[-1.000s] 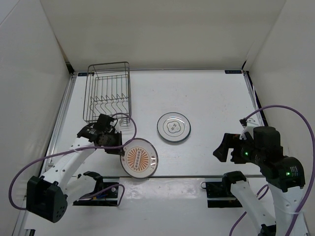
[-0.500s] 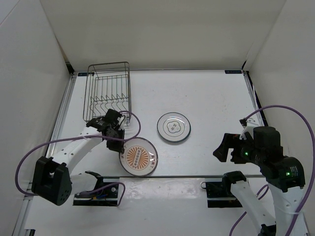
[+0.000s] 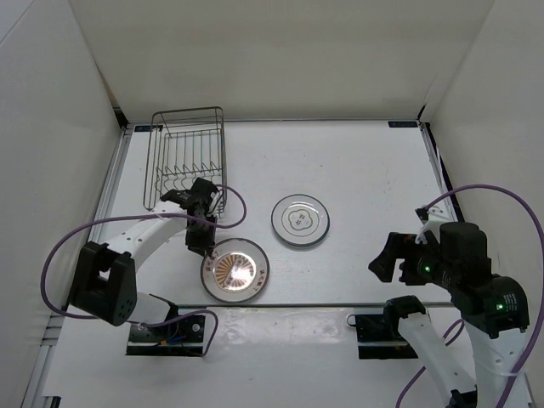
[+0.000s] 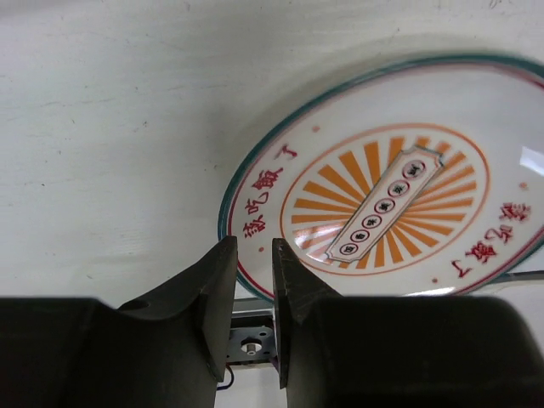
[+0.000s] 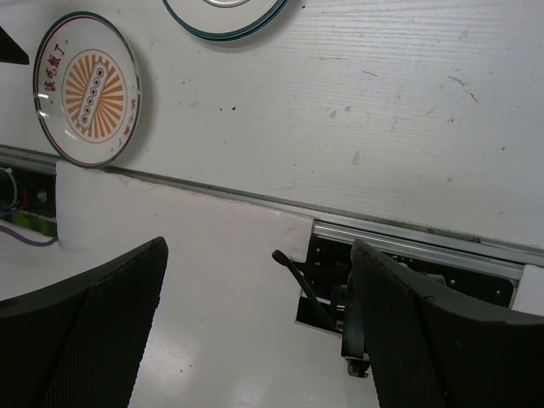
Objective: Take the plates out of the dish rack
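The orange-red patterned plate (image 3: 235,270) (image 4: 391,204) (image 5: 85,89) lies flat on the table near the front edge. My left gripper (image 3: 202,246) (image 4: 255,242) hovers over its left rim, jaws a narrow gap apart with nothing between them. Part of the rim shows through the gap. The grey-rimmed plate (image 3: 300,219) (image 5: 225,13) lies flat mid-table. The wire dish rack (image 3: 187,157) stands at the back left with no plates in it. My right gripper (image 3: 384,257) (image 5: 259,246) hangs wide open over the front right edge, holding nothing.
A metal rail (image 3: 340,303) (image 5: 408,229) runs along the table's front edge, just below the orange plate. White walls close in the left, back and right sides. The left arm's purple cable (image 3: 234,212) loops beside the rack's near end.
The orange plate went from tilted in my left gripper to lying flat on the table. The left gripper swung toward the rack side and let it go. The right arm barely moved.
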`<state>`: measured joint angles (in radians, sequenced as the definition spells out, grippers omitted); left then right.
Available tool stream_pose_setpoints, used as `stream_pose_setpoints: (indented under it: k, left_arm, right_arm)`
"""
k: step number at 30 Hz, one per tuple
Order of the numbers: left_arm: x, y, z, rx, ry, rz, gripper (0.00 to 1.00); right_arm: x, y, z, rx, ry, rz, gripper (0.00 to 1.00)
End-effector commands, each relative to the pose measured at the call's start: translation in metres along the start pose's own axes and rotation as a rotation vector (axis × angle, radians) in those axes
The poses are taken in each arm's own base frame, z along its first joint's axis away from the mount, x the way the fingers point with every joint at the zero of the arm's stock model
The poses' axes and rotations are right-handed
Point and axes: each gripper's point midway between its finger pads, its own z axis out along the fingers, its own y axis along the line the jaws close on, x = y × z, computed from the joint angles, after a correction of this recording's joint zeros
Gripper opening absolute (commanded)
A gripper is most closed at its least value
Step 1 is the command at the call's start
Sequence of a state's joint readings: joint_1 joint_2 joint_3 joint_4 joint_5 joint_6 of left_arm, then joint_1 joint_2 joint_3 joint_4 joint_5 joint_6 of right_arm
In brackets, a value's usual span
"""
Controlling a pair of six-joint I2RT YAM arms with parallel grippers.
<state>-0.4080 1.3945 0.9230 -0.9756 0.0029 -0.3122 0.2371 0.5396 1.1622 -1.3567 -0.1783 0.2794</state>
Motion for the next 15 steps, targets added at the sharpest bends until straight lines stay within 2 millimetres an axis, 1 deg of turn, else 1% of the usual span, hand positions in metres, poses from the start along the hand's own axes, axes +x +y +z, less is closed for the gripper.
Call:
stream_pose_setpoints:
  k: [1,5,9,12,13,15]
  left_arm:
    - [-0.011,-0.003,-0.003,0.0,-0.028,-0.005,0.35]
    - [-0.012,-0.004,-0.003,0.004,-0.03,-0.01,0.35]
    - [-0.015,-0.006,-0.01,0.012,-0.053,-0.008,0.35]
    - [-0.019,-0.006,-0.022,0.016,-0.071,0.005,0.35]
    - [-0.024,-0.008,-0.03,0.022,-0.088,0.01,0.35]
    - [-0.026,-0.006,-0.042,0.019,-0.118,0.025,0.35]
  right_arm:
    - [0.026,-0.007,-0.007,0.028,0.091,0.018,0.9]
    - [0.027,-0.007,-0.007,0.029,0.082,0.014,0.9]
    - [0.027,-0.008,-0.007,0.032,0.081,0.014,0.9]
    - [0.026,-0.008,-0.007,0.036,0.08,0.014,0.9]
    - [0.026,-0.009,-0.007,0.044,0.081,0.02,0.9]
    - [0.026,-0.011,-0.006,0.054,0.084,0.026,0.9]
